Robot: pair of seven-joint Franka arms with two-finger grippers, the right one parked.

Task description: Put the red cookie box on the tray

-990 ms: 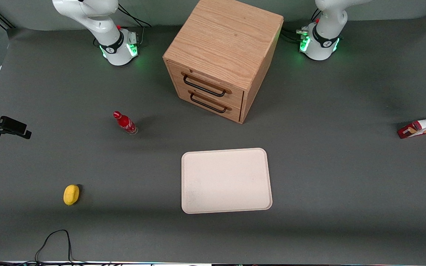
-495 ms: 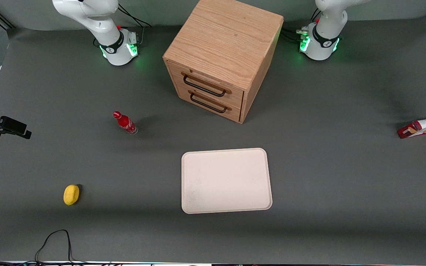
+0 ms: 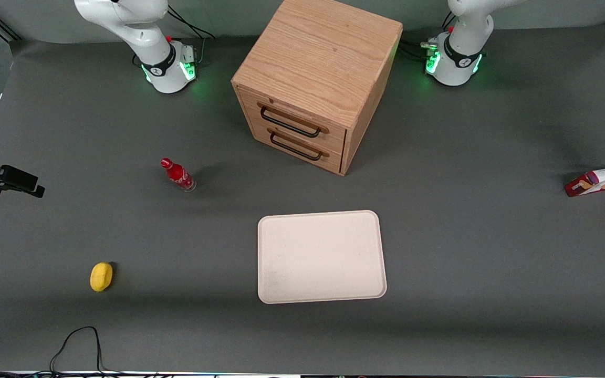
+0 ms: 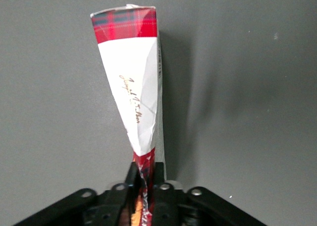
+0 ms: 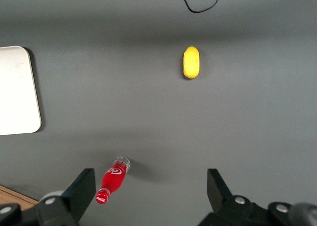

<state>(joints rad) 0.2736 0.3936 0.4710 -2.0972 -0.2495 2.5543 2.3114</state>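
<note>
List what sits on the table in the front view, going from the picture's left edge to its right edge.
Lemon → red bottle → wooden drawer cabinet and, nearer the camera, the tray, overlapping sideways → red cookie box, with the hand shut on its end.

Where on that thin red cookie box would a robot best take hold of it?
Probably across its thin edge, from above. The red cookie box stands on edge at the working arm's end of the table, so only its narrow thickness fits between two fingers. The gripper is already shut on one end of it, well away from the tray.
</note>
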